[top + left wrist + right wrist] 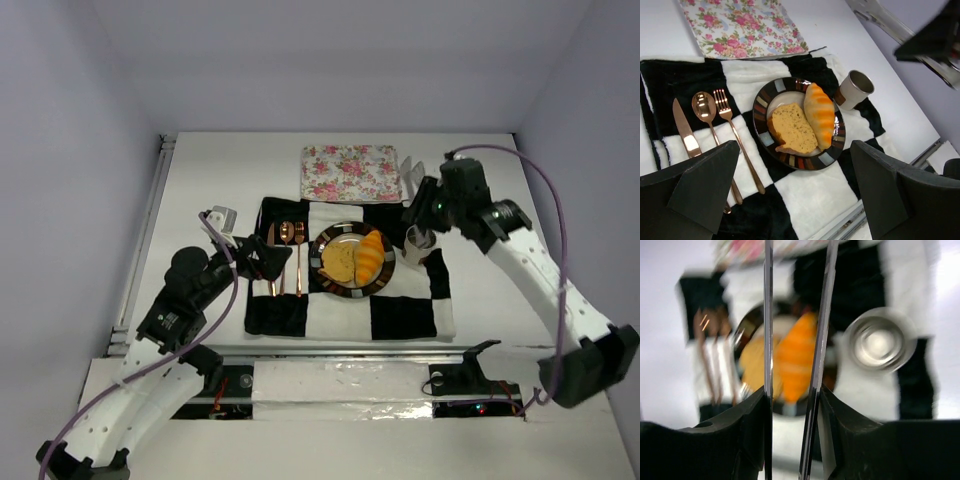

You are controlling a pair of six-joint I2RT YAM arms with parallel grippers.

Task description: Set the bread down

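Observation:
The bread lies on a dark striped-rim plate (322, 250) at the middle of the checked mat: an orange croissant (371, 255) (820, 114) (796, 360) and, to its left, a tan bun slice (343, 262) (792, 129). My right gripper (425, 208) (792, 395) hovers above the metal cup right of the plate, shut on metal tongs (768, 315) whose two blades stand apart with nothing between them. My left gripper (262, 258) (795, 195) hangs open over the mat's left part, near the cutlery, and holds nothing.
A small metal cup (418, 240) (855, 89) stands right of the plate, under the right gripper. A copper knife, spoon and fork (715, 125) lie left of it. A floral napkin (352, 172) lies behind the black-and-white mat (400, 315).

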